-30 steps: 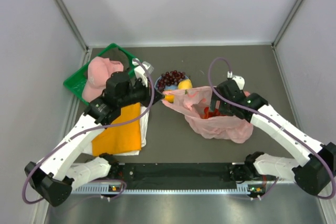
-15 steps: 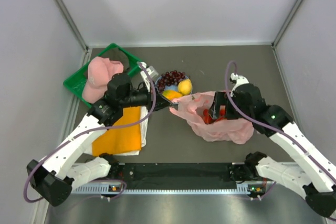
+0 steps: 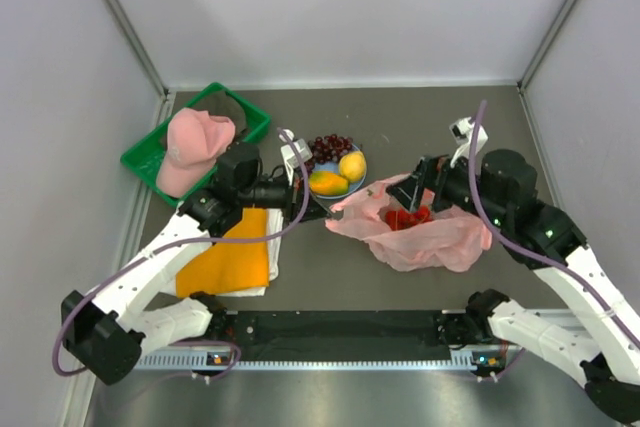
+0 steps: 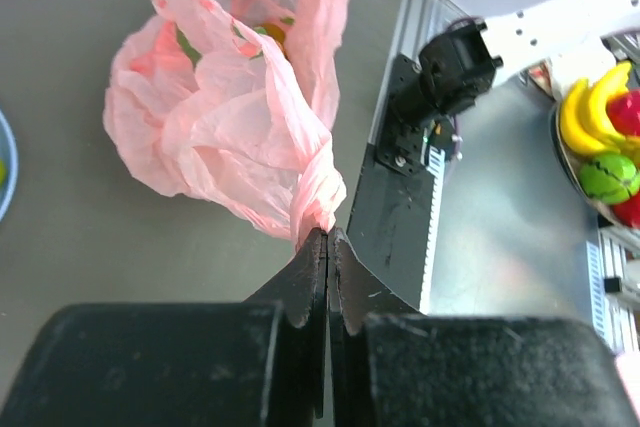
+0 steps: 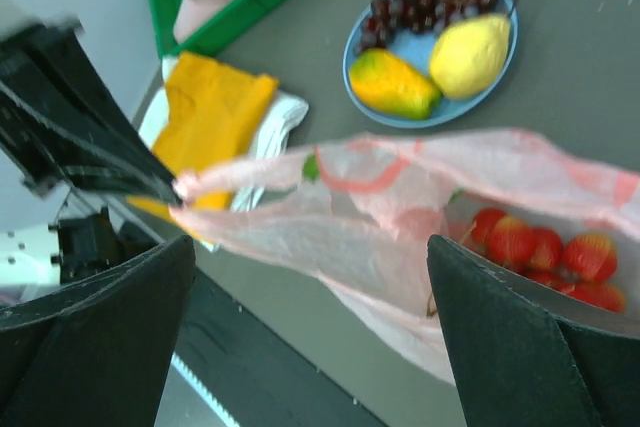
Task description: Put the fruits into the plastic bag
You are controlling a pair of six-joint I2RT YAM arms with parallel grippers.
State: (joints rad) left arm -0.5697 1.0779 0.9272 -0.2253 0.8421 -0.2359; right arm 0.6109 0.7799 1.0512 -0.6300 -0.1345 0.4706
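Fruits, small toys: red ones (image 3: 405, 217) inside thin crinkly translucent pink plastic bag (image 3: 440, 242), right of centre. Orange-yellow mango (image 3: 328, 183), yellow lemon (image 3: 352, 165), dark grapes (image 3: 328, 146) on light blue round plate (image 5: 402, 52), upper centre. Likely light, hard, smooth: grip midbody. Left gripper (image 4: 322, 237) pinches bag rim; right gripper (image 3: 410, 192) wide, empty.

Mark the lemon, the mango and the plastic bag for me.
lemon (image 5: 470, 55), right wrist view, middle of its yellow body.
mango (image 5: 393, 85), right wrist view, middle of its orange-green body.
plastic bag (image 4: 225, 137), left wrist view, crinkled pink side wall.
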